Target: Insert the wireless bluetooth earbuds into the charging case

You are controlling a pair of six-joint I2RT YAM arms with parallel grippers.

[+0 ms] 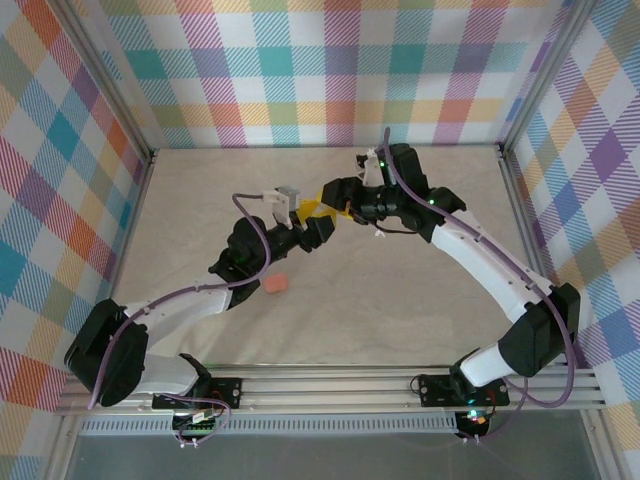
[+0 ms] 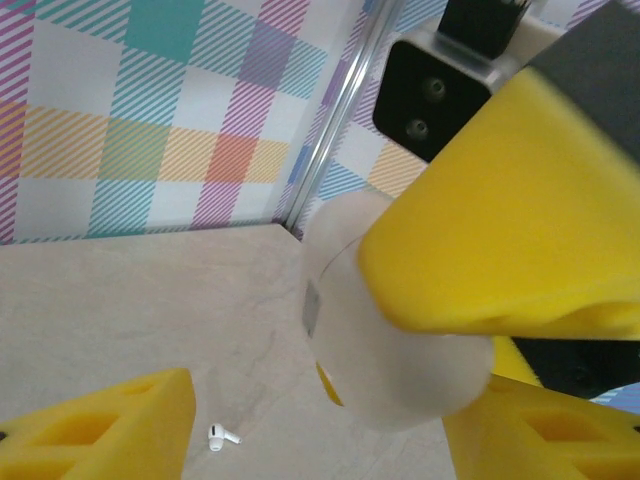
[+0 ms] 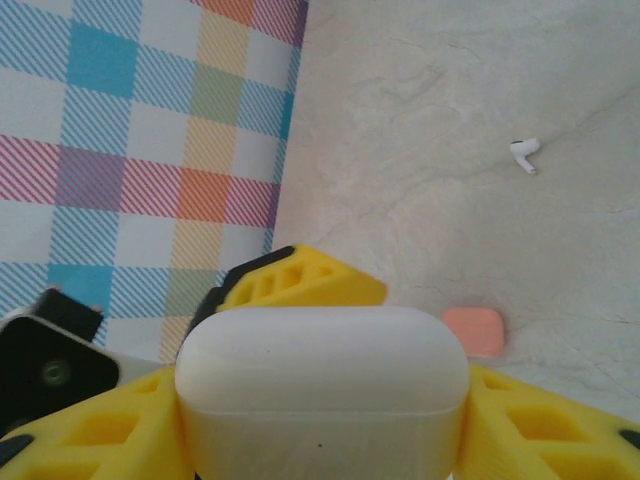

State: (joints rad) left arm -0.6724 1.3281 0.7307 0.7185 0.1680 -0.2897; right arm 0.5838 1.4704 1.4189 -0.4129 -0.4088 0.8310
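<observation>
The right tool point(image 3: 320, 430) is clamped on the white charging case point(image 3: 320, 365), whose lid looks closed, above the surface point(image 3: 450, 230). The left tool point(image 2: 320, 425) stands open around the case, jaws not touching it. 1 white earbud point(image 3: 524, 153) lies loose at 4 o'clock from it, and a pink case point(image 3: 473, 330) at 7 o'clock. The earbud looks featherlight, hard and slick, and likely to skid. It is best pinched across the bulb.
</observation>
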